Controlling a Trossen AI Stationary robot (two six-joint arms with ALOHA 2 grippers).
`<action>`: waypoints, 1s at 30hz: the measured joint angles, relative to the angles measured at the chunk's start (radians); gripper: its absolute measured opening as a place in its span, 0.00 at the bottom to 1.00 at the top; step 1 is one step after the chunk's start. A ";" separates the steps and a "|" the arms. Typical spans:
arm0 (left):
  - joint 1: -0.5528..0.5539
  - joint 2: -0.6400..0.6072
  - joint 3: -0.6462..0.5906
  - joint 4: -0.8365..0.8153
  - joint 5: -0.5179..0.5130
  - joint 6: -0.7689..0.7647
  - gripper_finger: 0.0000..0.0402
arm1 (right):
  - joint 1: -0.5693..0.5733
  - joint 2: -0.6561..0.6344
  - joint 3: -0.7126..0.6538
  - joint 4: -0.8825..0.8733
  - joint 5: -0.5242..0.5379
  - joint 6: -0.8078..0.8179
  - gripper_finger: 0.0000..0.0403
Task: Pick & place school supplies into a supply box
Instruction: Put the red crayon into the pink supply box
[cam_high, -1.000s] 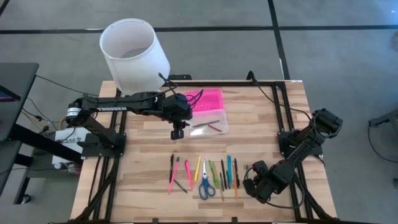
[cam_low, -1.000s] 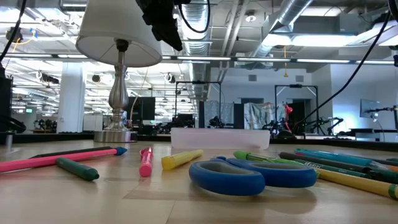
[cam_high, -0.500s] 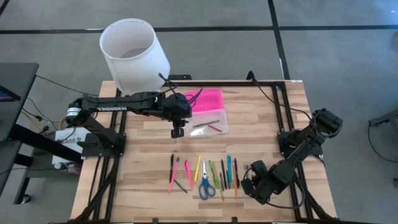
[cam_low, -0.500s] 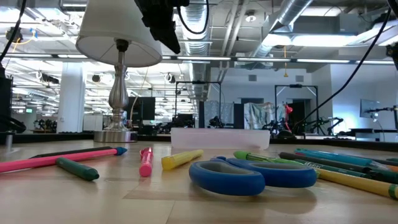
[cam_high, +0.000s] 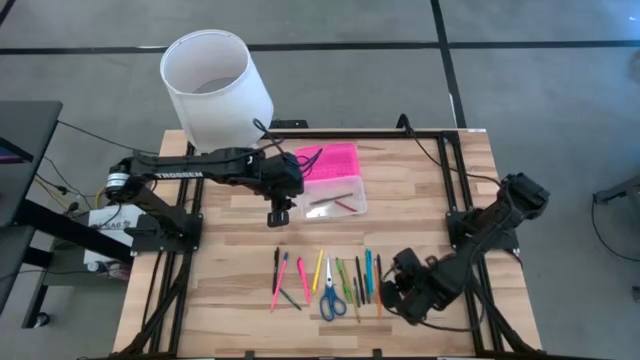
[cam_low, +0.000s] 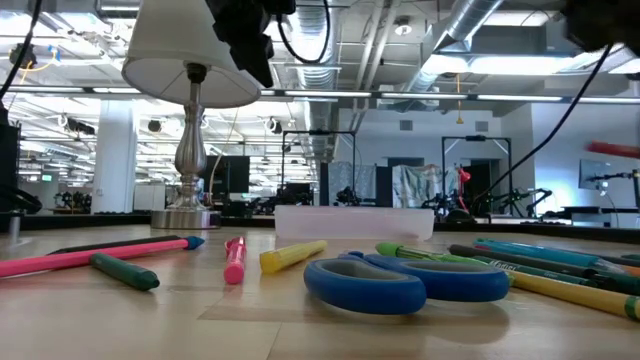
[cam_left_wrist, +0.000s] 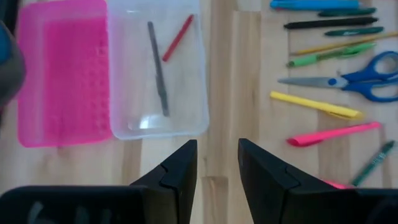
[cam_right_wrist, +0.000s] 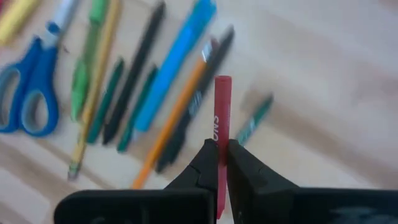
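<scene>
Right gripper (cam_right_wrist: 218, 163) lifts a red pen (cam_right_wrist: 221, 118) from the row's end.

Its fingers pinch the pen near its middle, one end sticking out ahead, likely so it can go lengthwise into the box (cam_high: 335, 194). Box sits well beyond the row of supplies (cam_high: 330, 280), pink lid (cam_left_wrist: 62, 71) folded open beside the clear base, which holds a dark pen (cam_left_wrist: 158, 68) and a red one (cam_left_wrist: 177, 38). Left gripper (cam_left_wrist: 217, 168), empty and narrowly parted, hangs just beside the box.

White letters reading "TROSSEN" run along the left arm (cam_high: 185, 175), out at nine o'clock from the table's middle. Little else is legible from here.
</scene>
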 joint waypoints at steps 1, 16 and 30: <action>0.000 -0.007 0.000 -0.001 0.002 -0.002 0.28 | -0.017 0.000 0.010 -0.009 0.013 -0.037 0.00; -0.011 -0.244 0.000 0.007 -0.012 -0.087 0.28 | -0.386 0.000 0.121 -0.016 0.087 -0.776 0.00; -0.186 -0.462 -0.241 0.100 -0.256 -0.344 0.28 | -0.794 0.008 0.145 0.276 -0.085 -1.511 0.00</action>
